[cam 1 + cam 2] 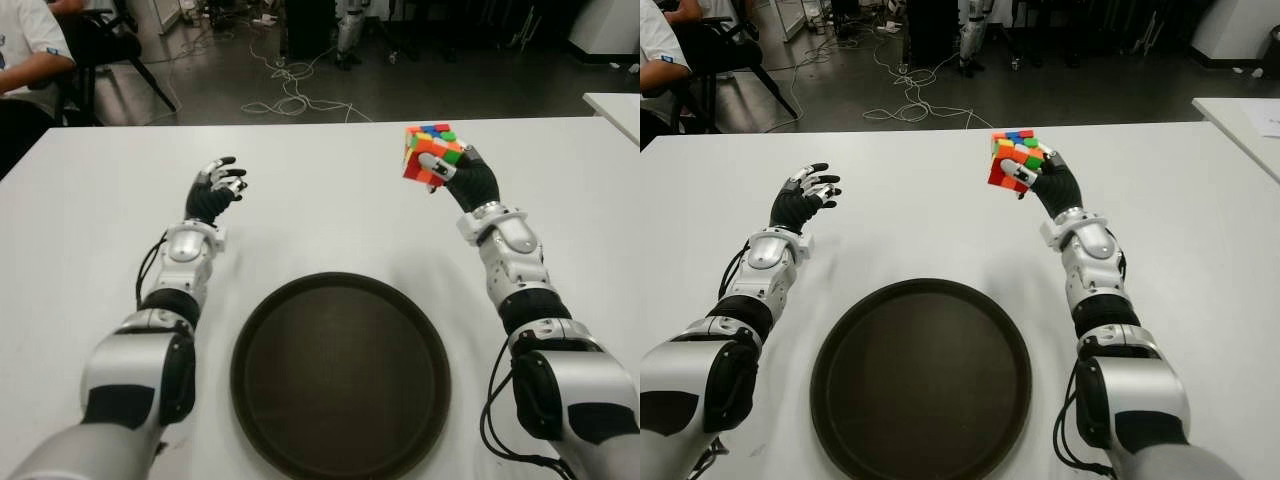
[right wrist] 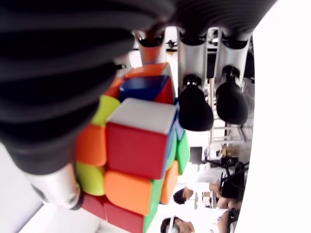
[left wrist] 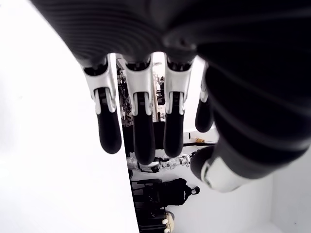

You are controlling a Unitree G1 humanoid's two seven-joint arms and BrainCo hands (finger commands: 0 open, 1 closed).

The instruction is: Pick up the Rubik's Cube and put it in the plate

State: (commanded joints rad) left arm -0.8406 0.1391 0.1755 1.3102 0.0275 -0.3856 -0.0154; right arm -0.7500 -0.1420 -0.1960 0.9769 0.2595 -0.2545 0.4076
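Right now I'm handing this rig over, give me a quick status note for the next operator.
Right robot hand: shut on the multicoloured Rubik's Cube, held up over the white table, beyond the plate's far right rim.
Left robot hand: open, holding nothing, over the table left of the plate.
Round dark brown plate: nothing in it.
Done: cube picked up.
Left: carry it over the plate, lower, release.

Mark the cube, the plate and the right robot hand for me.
cube [image 1: 430, 150], left eye view, orange side face.
plate [image 1: 340, 375], left eye view, bare dark floor.
right robot hand [image 1: 477, 183], left eye view, black palm, gripping the cube.
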